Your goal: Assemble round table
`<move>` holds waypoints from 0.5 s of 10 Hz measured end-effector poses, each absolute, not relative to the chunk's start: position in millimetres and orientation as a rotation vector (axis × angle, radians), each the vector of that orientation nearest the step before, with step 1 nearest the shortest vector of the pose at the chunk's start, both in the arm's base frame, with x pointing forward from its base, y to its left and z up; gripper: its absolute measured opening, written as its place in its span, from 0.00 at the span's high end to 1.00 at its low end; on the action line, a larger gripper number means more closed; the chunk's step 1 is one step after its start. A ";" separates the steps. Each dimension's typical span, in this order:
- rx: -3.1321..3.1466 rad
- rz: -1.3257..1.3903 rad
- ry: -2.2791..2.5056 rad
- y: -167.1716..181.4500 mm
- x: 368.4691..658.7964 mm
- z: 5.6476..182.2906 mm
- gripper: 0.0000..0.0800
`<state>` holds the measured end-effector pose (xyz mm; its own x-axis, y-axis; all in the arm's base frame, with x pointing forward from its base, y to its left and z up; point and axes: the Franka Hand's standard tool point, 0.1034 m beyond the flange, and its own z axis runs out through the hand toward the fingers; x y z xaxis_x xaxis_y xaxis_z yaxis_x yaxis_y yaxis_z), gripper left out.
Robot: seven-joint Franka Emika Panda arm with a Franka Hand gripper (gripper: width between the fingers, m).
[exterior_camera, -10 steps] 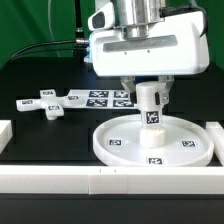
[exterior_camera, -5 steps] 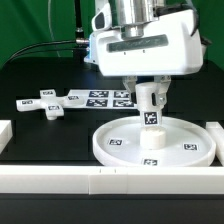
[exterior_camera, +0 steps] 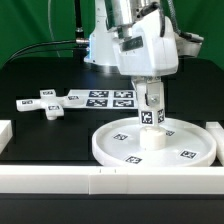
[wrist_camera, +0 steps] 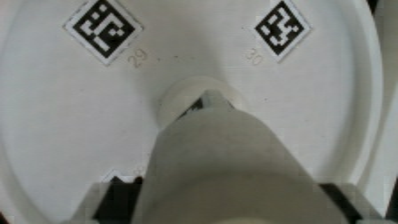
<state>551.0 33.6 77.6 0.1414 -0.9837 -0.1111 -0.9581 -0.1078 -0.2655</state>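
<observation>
**Leg held upright at the middle of the round top**

The arm's fingers (exterior_camera: 143,95) are closed on the upper part of the short cylinder leg (exterior_camera: 151,126), one on each side of it. The leg stands upright. Its lower end is at the centre of the large round disc (exterior_camera: 100,147), and a square tag on its side faces the camera. From here the leg's foot seems to touch the disc, but I cannot tell how firmly it sits there.

The disc lies flat on the dark surface, near the front and toward the exterior view's right. Its raised rim faces up, and several square tags are spread across its face.

In the wrist view the leg (wrist_camera: 214,160) runs away from the camera to the disc (wrist_camera: 54,120), where two tags show beyond it.

The flat cross-shaped piece (exterior_camera: 45,103) lies on the exterior view's left, farther back and well apart from the disc. The marker board (exterior_camera: 105,98) lies flat just beside the cross, between it and the arm. A long white rail (exterior_camera: 50,180) runs along the near edge of the surface, close to the disc's rim.
</observation>
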 end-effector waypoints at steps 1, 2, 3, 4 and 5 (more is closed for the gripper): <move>-2.138 -0.138 1.904 31.5 551.0 77.6 0.49; -2.148 -0.139 1.894 31.8 550.9 77.4 0.49; -2.169 -0.138 1.874 32.2 550.7 77.2 0.29; -2.290 -0.110 1.748 34.2 550.6 76.4 0.22; -2.346 -0.108 1.679 32.6 552.2 76.7 0.22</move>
<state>552.2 32.6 76.7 0.3318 -0.9394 -0.0866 -0.9204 -0.3022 -0.2479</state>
